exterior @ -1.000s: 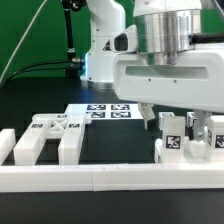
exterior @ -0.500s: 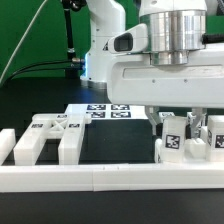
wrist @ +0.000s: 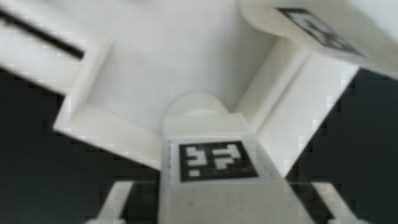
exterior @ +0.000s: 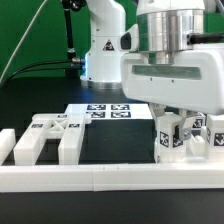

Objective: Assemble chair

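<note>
In the exterior view my gripper [exterior: 178, 124] is down over a cluster of white chair parts at the exterior view's right, just behind the border wall. Its fingers stand on either side of an upright white block with a square tag [exterior: 171, 140], and the block is turned cornerwise. In the wrist view that tagged block [wrist: 214, 158] fills the space between my two fingers [wrist: 128, 200], with my gripper [wrist: 222, 208] shut on it. A larger white slotted panel [wrist: 160, 70] of the chair lies beyond it. More chair parts [exterior: 50, 135] lie at the exterior view's left.
A long low white border wall [exterior: 100, 178] runs along the front. The marker board [exterior: 105, 110] lies flat in the middle behind the parts. The arm's white base [exterior: 105, 50] stands at the back, with cables trailing to the exterior view's left.
My fingers have closed from wide open onto the tagged block. The hand has turned slightly, and the block is now turned cornerwise.
</note>
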